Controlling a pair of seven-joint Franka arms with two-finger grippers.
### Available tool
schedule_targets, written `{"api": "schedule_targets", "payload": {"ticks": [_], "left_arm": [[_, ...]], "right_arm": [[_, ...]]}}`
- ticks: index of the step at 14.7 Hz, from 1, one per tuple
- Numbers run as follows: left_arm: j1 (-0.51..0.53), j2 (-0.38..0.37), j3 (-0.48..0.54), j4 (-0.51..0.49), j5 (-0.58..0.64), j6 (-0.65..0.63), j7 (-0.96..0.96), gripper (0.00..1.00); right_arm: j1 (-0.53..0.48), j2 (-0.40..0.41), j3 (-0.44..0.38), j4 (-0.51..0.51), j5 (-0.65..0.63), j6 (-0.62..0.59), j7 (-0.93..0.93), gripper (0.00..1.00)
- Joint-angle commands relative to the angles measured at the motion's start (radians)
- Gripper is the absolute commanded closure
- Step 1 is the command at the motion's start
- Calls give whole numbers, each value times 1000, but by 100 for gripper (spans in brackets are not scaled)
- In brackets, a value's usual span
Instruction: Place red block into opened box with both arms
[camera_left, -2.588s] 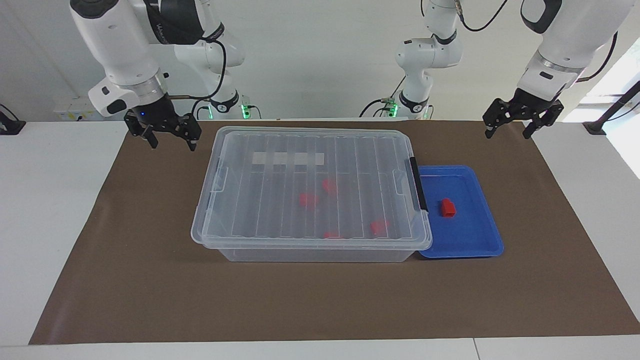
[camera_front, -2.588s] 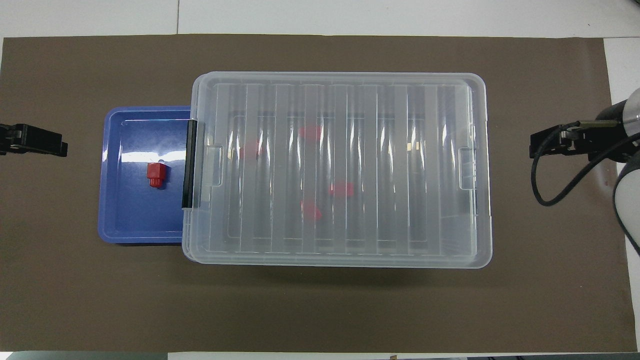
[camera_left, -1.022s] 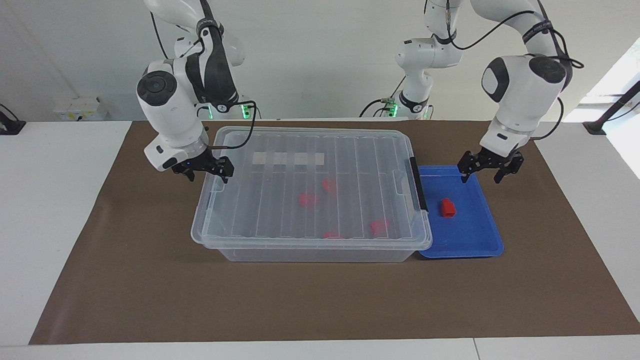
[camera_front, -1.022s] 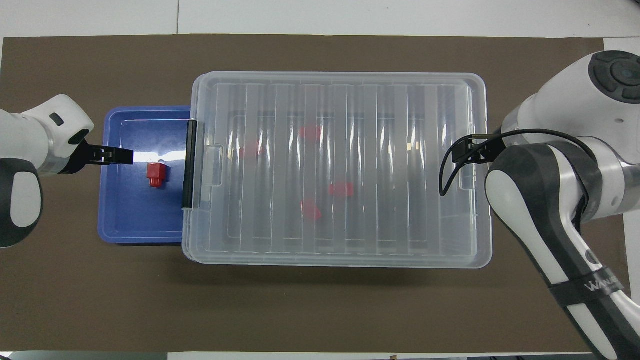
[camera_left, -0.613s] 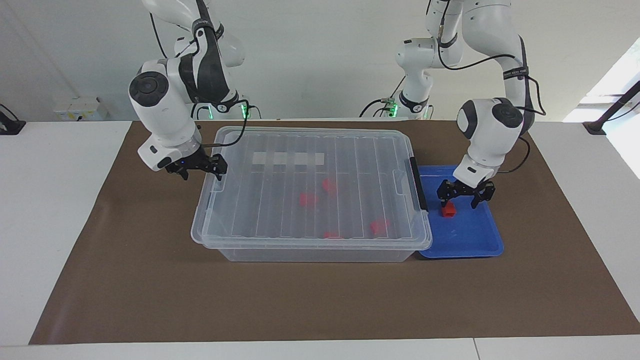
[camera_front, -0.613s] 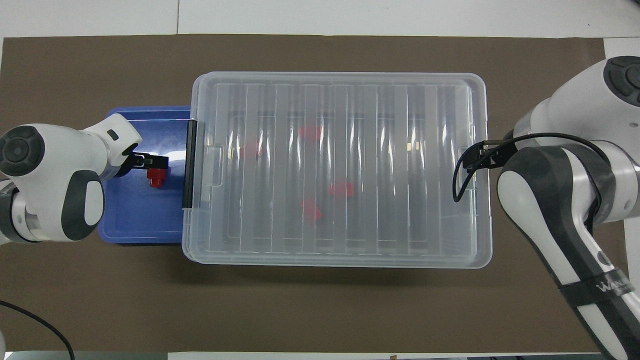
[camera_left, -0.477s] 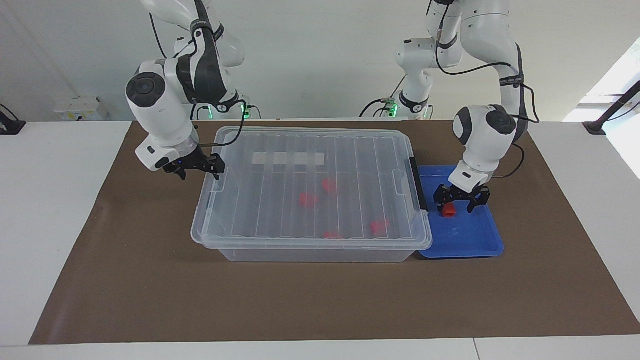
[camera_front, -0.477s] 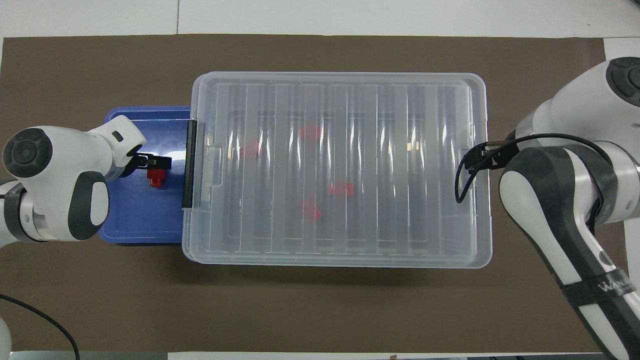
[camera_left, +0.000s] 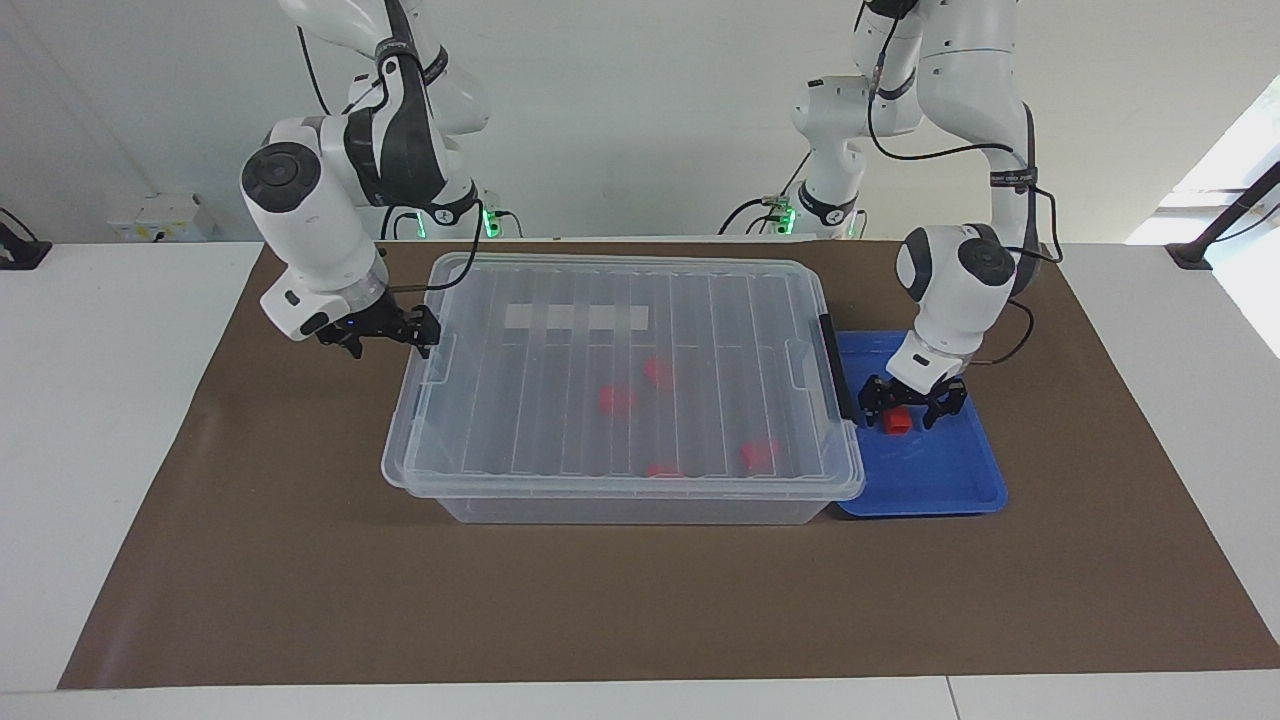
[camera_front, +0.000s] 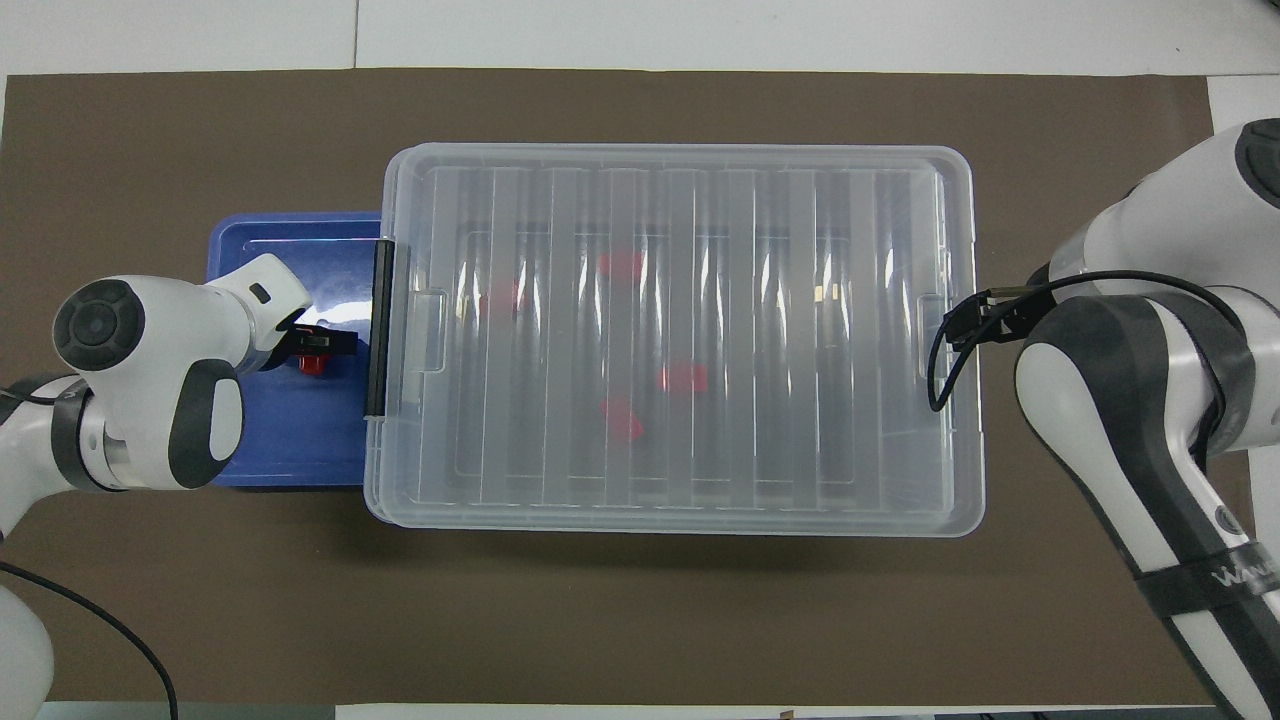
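While the box (camera_left: 622, 375) sits lid-on in the middle of the brown mat (camera_left: 300, 560) on my bench (camera_left: 100, 400), I see the red block (camera_left: 896, 423) lying in the blue tray (camera_left: 940, 470), which lies against the box's latch end toward the left arm's end of the bench. My left gripper (camera_left: 912, 402) is low over the tray with its fingers spread, one to each side of the block; I cannot tell whether either finger touches it. From overhead the left gripper (camera_front: 322, 343) covers most of the block (camera_front: 316, 364), and only a red edge shows beside the black latch bar (camera_front: 380, 328). My right gripper (camera_left: 383, 338) is at the box's other end, just over the lid's rim by the middle of that end, fingers spread and holding nothing; overhead it (camera_front: 975, 322) sits above the rim by the lid's tab. Through the ribbed lid I make out several red pieces (camera_left: 617, 399) on the box floor. A whitish label strip (camera_left: 575, 316) shows on the side nearer the robots.
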Motion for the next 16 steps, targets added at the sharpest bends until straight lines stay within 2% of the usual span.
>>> {"api": "schedule_targets", "payload": {"ticks": [1,2,3,11,16], "left_arm": [[-11,-15,8,-22,-14,21,-1,33],[-18,-16,8,-19,-14,18,-33,82],[-25,-16,8,-22,-14,18,-62,100],[-25,-30,8,-17,-14,1,-82,100],[-13,-88,10,17,-14,-54,-79,100]], "right_arm": [[-10,-27,-11,-32,-19,17,-49,0],[-10,-26,-26,-32,-19,17,-65,0],[-10,-27,-30,-32,-19,17,-79,0],[-10,-26,-76,-32,-19,27,-165,0],[-22,-24,-92,-33,-19,33,-211,0]]}}
